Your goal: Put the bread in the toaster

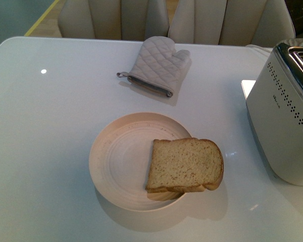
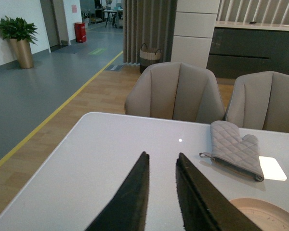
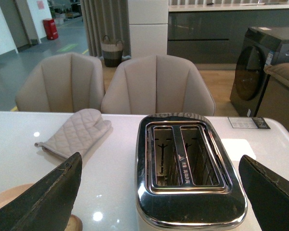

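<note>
Bread: a single tan slice, the bread (image 1: 184, 165), is seen lying flat on the right part of a round cream plate (image 1: 118, 156). Its rounded, darker crust end is turned to the right, and it overhangs the plate's rim on that side.
Toaster: the white toaster (image 1: 283, 116) is stood upright at the right side of the desk (image 1: 45, 151), to the right of the plate and apart from it. Rows of small dark dots are seen on the side facing the plate.
Toaster top: in the right wrist view the chrome top is seen from above, and two long slots (image 3: 185, 156) are laid side by side, with their metal inner guides exposed.
Left fingers: the left fingers (image 2: 135, 197) are held slightly apart with a narrow gap, nothing is gripped, and they are raised over the desk's left part.
Right fingers: the right fingers (image 3: 48, 197) are spread wide, nothing is gripped, and the toaster is framed between them from above.
Oven mitt: a quilted grey oven mitt (image 1: 159, 64) is laid flat on the desk beyond the plate, well apart from it.
Chairs: two beige chairs (image 1: 116, 17) are set at the desk's far edge.
</note>
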{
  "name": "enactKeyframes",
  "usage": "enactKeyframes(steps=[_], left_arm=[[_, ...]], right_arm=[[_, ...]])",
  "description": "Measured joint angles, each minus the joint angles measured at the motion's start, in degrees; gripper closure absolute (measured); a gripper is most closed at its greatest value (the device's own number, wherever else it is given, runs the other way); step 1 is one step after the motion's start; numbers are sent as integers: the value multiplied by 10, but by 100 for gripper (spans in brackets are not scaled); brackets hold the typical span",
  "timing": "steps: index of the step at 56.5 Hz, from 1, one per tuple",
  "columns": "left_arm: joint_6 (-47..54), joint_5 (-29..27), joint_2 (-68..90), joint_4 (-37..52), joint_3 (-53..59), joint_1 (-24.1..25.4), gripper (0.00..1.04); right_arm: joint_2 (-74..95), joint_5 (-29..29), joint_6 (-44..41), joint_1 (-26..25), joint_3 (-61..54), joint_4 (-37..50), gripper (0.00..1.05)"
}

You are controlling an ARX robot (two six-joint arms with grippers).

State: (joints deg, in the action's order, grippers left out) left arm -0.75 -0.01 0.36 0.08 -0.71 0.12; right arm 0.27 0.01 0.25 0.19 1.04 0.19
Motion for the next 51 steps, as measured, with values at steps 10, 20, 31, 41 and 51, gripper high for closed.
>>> enactKeyframes(steps=[10,20,31,41,51], left_arm=[[1,0,0,0,0,0,51],[1,0,0,0,0,0,20],[2,0,0,0,0,0,7],[2,0,0,0,0,0,7],[2,0,0,0,0,0,7]], right_arm=[[0,0,0,0,0,0,9],[0,0,0,0,0,0,9],[103,80,15,50,55,-160,9],[195,109,33,115,74,-88,9],[381,95,78,172,128,26,9]])
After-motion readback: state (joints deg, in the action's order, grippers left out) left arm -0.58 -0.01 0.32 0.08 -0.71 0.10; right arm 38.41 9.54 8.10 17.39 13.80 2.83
